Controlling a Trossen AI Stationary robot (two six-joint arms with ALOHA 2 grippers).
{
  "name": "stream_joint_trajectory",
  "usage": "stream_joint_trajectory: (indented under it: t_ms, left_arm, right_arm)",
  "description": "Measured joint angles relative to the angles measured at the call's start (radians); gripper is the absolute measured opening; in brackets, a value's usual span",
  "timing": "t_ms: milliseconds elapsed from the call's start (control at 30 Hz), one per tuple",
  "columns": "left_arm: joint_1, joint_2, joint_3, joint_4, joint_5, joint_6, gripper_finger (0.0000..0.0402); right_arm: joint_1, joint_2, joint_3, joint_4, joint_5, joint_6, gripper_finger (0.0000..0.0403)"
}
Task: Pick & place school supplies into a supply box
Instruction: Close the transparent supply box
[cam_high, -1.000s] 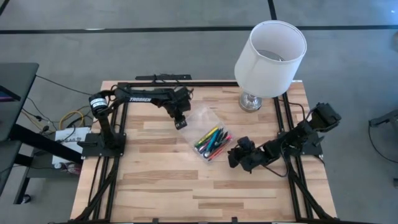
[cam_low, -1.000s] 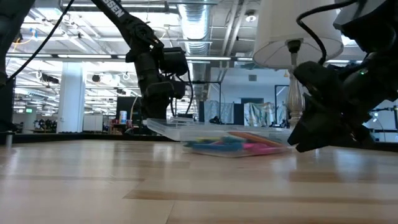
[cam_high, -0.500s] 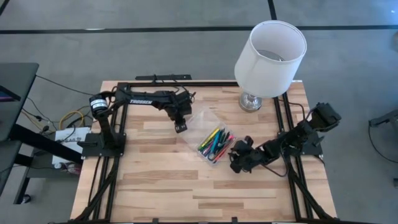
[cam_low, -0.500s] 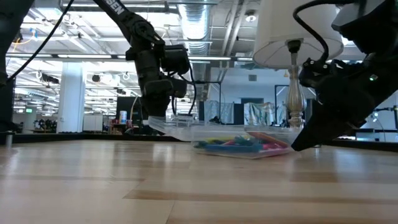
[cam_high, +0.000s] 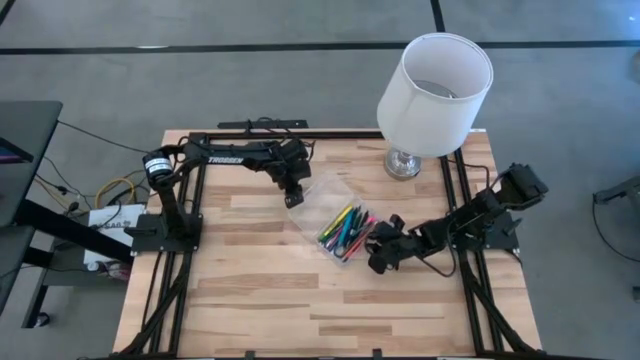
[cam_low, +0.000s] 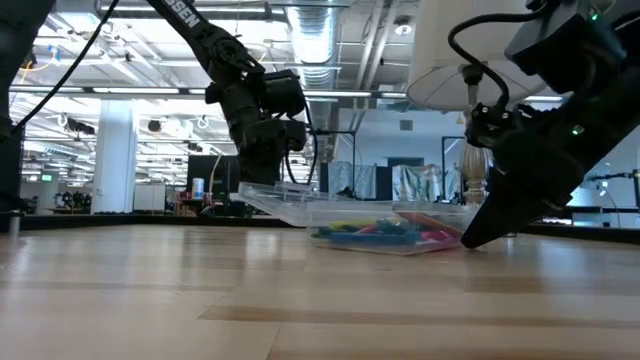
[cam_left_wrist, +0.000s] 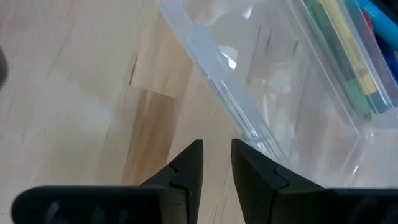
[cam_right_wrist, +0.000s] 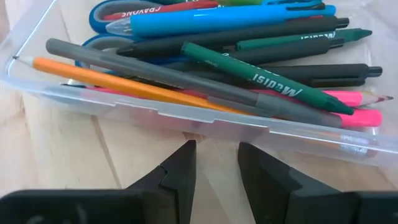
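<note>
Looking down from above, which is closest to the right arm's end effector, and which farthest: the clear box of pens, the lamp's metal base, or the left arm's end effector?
1. Supply box, just beside the right end effector, toward the table's middle.
2. Left end effector, at the box's far edge.
3. Lamp base, at the table's back edge; only slightly farther.

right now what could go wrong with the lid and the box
The left pincer sits at the edge of the open clear lid; it could slip off and drop. The right pincer is near the supply box wall; a nudge might slide the box or spill the pens.
</note>
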Motion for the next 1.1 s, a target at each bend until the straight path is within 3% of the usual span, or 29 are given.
stream_joint_trajectory:
  t_ms: [533,900,1100]
  left_arm:
    - [-0.013,-0.022,0.0,-0.041,0.162,0.004,0.0077]
    - [-0.055,-0.137,0.0,0.03,0.148,-0.009,0.0077]
    - [-0.115,-0.141,0.0,0.079,0.131,-0.038,0.0077]
  right_arm:
    - [0.008,0.0,0.024,-0.032,-0.028,-0.079,0.0117]
    - [-0.004,0.0,0.025,-0.027,-0.023,-0.085,0.0117]
    - [-0.016,0.0,0.025,0.022,-0.023,-0.135,0.0117]
